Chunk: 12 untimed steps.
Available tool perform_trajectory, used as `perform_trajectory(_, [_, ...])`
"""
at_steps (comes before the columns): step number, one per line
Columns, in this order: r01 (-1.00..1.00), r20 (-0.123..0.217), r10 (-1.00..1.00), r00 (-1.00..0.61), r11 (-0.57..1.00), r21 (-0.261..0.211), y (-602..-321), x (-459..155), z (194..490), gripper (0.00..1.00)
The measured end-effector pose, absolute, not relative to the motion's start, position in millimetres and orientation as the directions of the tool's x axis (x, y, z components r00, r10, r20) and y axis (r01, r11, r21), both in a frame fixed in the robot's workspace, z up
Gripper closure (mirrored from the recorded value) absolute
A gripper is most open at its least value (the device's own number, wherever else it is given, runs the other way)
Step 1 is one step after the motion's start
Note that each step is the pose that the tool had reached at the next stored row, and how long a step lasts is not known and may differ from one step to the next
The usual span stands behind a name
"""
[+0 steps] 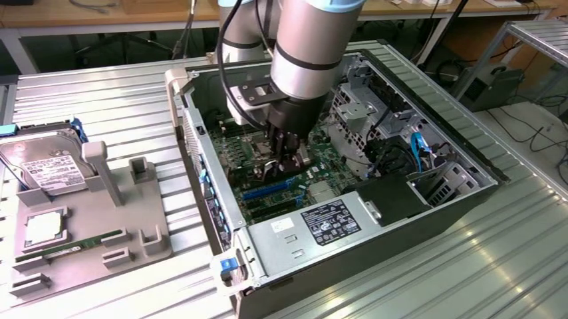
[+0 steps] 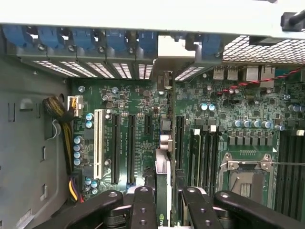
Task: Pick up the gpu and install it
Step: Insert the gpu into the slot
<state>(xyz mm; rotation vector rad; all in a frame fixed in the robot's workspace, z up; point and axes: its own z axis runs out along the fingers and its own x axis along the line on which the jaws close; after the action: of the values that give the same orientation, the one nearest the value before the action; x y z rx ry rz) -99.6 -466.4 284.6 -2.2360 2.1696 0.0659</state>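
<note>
From the exterior view we see the gripper (image 1: 282, 158) lowered inside the open computer case (image 1: 426, 212), over the motherboard (image 1: 324, 174) near the blue slots (image 1: 266, 191). The wrist view gives us what that view hides: the gpu (image 2: 163, 188) stands edge-on between the black fingers (image 2: 143, 210), which are closed against its two faces, its bracket end reaching toward the case's rear slot openings (image 2: 119, 69). Only the exterior view shows the grey fixture tray (image 1: 84, 256), well apart, bearing the hard drive (image 1: 44, 163) and memory stick (image 1: 71, 247).
</note>
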Motion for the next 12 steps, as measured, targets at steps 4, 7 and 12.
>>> perform_trajectory(4, [-0.999,-0.047,-0.998,0.030,-0.030,0.011,-464,-100,281,0.74])
perform_trajectory(7, [-0.999,-0.047,-0.998,0.030,-0.031,0.011,-464,-100,280,0.74])
perform_trajectory(12, [-0.999,-0.043,-0.999,0.000,-0.001,0.032,-464,-97,263,0.74])
